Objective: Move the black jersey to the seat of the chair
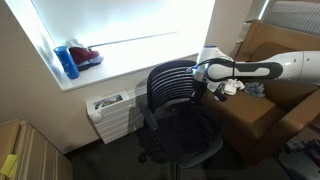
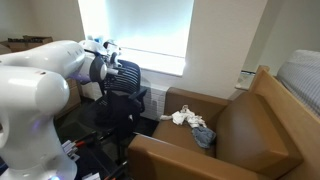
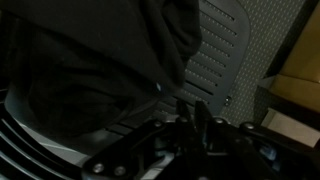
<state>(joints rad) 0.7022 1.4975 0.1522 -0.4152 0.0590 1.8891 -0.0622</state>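
1. Daylight pours through the window (image 1: 120, 25) in both exterior views and is blown out to white glare.
2. The room below it is dim; the chair (image 1: 172, 95) is backlit, its detail lost in shadow.
3. The wrist view is very dark and soft; the blurred mass at the top is perhaps the black jersey (image 3: 90, 50).

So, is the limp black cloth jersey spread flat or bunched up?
Bunched: the wrist view shows the jersey in deep folds on the seat of the black slotted office chair.

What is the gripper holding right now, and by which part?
It cannot be told. The gripper is over the chair's seat, with the black jersey ahead of it in the wrist view, but its jaws are too dark to read.
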